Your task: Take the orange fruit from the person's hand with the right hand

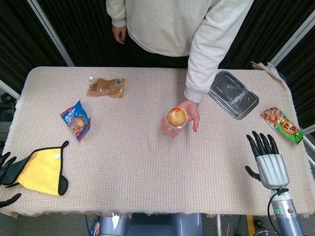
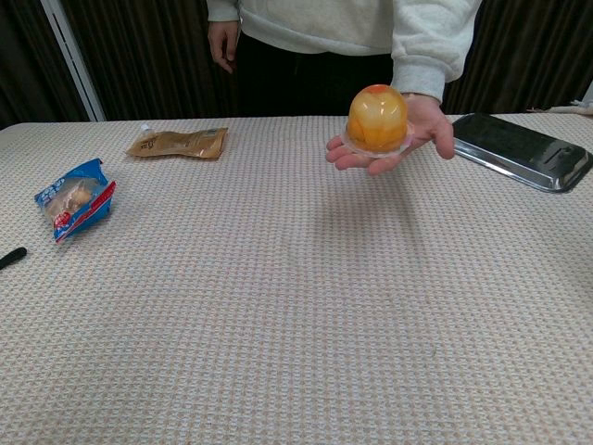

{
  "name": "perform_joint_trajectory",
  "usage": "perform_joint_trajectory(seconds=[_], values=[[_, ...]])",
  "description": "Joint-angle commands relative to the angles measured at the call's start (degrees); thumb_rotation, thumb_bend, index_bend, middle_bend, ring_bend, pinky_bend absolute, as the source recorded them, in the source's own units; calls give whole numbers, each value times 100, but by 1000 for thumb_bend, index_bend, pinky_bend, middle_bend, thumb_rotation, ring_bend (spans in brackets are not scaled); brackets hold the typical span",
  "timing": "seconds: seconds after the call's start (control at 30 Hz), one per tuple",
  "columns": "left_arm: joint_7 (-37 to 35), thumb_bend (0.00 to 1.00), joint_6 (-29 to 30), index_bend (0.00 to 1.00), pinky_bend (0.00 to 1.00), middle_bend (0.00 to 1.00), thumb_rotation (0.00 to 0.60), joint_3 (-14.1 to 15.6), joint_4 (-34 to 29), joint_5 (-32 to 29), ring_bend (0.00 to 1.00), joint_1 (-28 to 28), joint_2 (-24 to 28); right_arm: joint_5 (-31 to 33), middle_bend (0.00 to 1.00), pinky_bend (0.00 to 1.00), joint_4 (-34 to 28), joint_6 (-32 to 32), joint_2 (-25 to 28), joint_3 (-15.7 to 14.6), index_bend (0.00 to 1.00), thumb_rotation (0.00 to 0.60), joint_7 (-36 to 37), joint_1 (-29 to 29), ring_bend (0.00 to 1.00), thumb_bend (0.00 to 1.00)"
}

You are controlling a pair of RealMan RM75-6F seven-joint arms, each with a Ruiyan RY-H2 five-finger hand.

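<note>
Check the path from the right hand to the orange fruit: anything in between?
Nothing visible. The right hand is open near the table's right edge; the orange fruit sits on the person's hand, held above the table. Only bare tablecloth lies between them. The metal tray and snack packet lie farther back, off the line.

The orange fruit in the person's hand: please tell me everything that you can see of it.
The orange fruit looks like a dome-shaped clear plastic cup with orange pieces inside and a reddish patch near the top. It sits dome up, with a thin flat rim at its base resting on the palm of the person's hand, which is held open above the table, near the middle of the far side. Only that palm touches it. The right hand is apart from it, fingers spread, near the table's right front edge.
</note>
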Motion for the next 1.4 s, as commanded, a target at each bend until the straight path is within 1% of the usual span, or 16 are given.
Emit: perform_joint_trajectory(seconds=[0.03,0.3,0.5,0.6,0.73,0.8,0.83,0.97,1.07,1.2,1.27,1.4], values=[[3,0,-1,15,0,0,600,0,0,-2,0,0,0,0,0,0,-3,-1,0,2,40,600,1,-1,0,113],[20,0,7,15,0,0,600,-3,6,3,0,2,-4,15,0,0,-17,-33,18,16,40,600,-9,12,0,112],[24,1,-18,14,0,0,600,-8,13,-14,0,-7,-8,43,0,0,-178,-73,68,68,41,600,-12,53,0,112],[36,1,-26,15,0,0,600,-8,19,-14,0,-11,-9,104,0,0,-484,-127,154,167,46,600,-16,119,0,111],[32,0,-42,15,0,0,600,-6,11,-21,0,-15,-4,431,0,0,-1126,-480,342,379,63,600,-32,327,0,112],[36,0,-42,15,0,0,600,-1,4,-8,0,-17,0,696,0,3,-1495,-766,452,532,67,600,-67,497,0,113],[48,0,-42,15,0,0,600,3,2,4,0,-20,1,907,0,4,-1749,-976,521,684,69,600,-115,655,0,113],[77,0,-57,15,0,0,600,6,-14,-10,0,-17,8,2049,10,43,-2445,-1699,715,1261,98,600,-687,1315,0,114],[54,0,-67,15,0,0,600,8,-21,-19,0,-19,13,2572,60,90,-2533,-1921,643,1513,119,600,-1056,1711,9,113],[57,0,-80,15,0,0,600,15,-19,-9,0,-25,24,3331,69,99,-2508,-2114,400,1748,121,600,-1585,2263,13,114],[37,0,-92,15,0,0,600,18,-24,-13,0,-30,31,3788,70,99,-2475,-2105,175,1871,121,600,-1784,2557,12,114],[14,0,-99,15,0,0,600,20,-29,-21,0,-31,36,4422,70,99,-2345,-1999,-182,1971,123,600,-2066,2970,12,114]])
